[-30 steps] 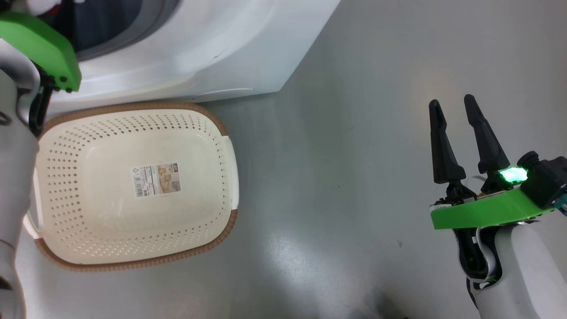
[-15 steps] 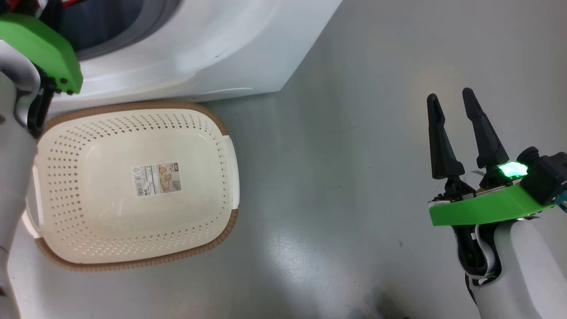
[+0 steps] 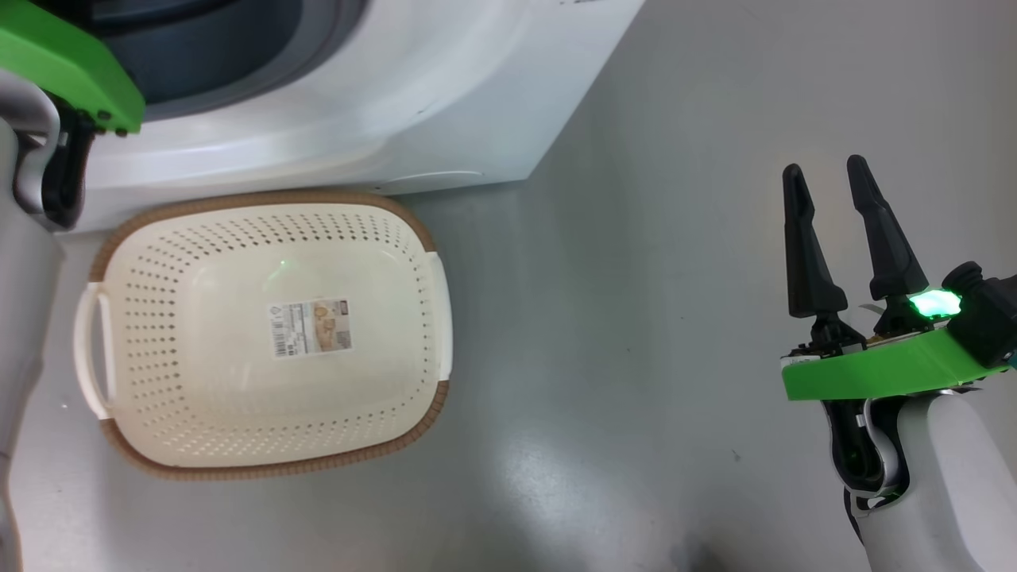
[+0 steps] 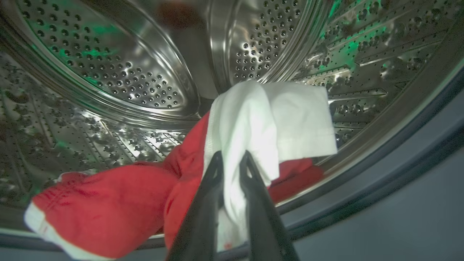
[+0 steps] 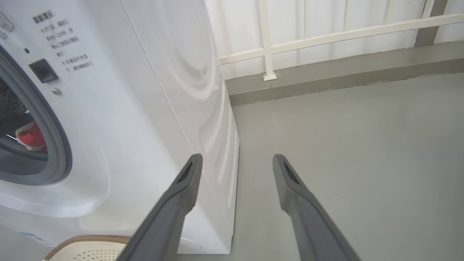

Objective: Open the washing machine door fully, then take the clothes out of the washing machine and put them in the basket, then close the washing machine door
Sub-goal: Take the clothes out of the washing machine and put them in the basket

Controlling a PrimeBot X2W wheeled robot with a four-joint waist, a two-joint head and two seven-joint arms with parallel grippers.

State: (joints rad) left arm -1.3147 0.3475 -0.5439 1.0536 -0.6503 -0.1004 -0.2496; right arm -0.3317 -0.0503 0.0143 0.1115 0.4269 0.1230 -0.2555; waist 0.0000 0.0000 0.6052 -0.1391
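floor (image 3: 636, 318), view shifted — left pincer (image 4: 232, 156) pinching clothes (image 4: 268, 119)

Bright and even in the head view, with a soft pale glare patch on the smooth grey floor (image 3: 524, 453) and a sheen along the big white washing machine (image 3: 357, 119). Dim inside the perforated steel drum (image 4: 108, 72), flecked with green reflections and bent by wide-angle distortion. Moderately lit on the white and red cloth garments (image 4: 275, 116).
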